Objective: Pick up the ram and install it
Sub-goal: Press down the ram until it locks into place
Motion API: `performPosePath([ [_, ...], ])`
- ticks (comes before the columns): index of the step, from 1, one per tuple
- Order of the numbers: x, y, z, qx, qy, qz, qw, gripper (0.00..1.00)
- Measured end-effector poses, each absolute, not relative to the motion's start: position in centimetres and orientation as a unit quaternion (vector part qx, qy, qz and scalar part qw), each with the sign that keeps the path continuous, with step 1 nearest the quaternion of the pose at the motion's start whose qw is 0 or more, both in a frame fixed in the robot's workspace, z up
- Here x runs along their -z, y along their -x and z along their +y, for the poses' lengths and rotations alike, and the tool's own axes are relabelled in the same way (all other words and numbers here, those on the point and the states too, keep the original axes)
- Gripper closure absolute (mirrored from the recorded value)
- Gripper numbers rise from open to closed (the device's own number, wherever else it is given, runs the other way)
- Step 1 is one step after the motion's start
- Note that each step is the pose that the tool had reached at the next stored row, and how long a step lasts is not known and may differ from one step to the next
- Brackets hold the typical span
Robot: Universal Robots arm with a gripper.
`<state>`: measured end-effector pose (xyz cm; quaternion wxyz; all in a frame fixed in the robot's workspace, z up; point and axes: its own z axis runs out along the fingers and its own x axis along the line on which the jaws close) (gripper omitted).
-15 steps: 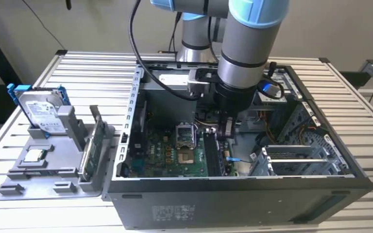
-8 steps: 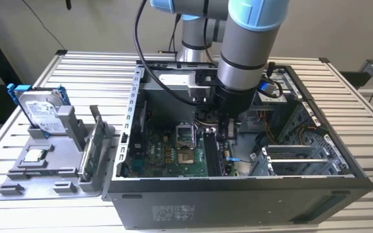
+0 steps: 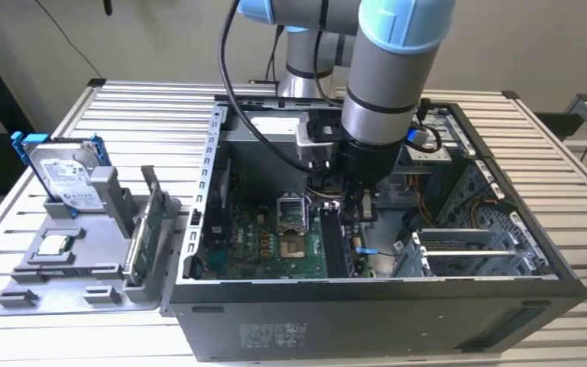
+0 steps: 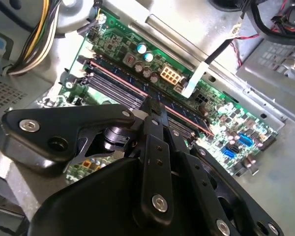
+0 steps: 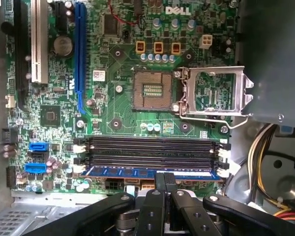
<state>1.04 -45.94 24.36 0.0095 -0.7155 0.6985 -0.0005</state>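
Note:
The ram (image 5: 137, 172) is a long blue stick with a pale label. It stands on edge in the memory slot nearest my gripper, beside three empty dark slots (image 5: 152, 150). My gripper (image 5: 165, 181) is shut, its fingertips pressed together over the middle of the ram's top edge. In the second wrist view the ram (image 4: 184, 114) runs under the closed fingers (image 4: 155, 115). In the exterior view the gripper (image 3: 357, 216) reaches down inside the open computer case (image 3: 375, 306), low over the green motherboard (image 3: 263, 248).
The processor socket (image 5: 152, 93) sits beside the slots with its metal frame (image 5: 214, 93) swung open. Yellow and black cables (image 5: 263, 157) hang near one end. Outside the case, a grey holder (image 3: 79, 279) carries a hard drive with blue brackets (image 3: 67, 172) and a green card (image 3: 143, 229).

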Motion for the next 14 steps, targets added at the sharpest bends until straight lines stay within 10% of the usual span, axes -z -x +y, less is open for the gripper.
performPosePath([
  [14, -23.82, -1.63, -46.17, -0.011, 0.714, 0.700, -0.003, 0.89],
])
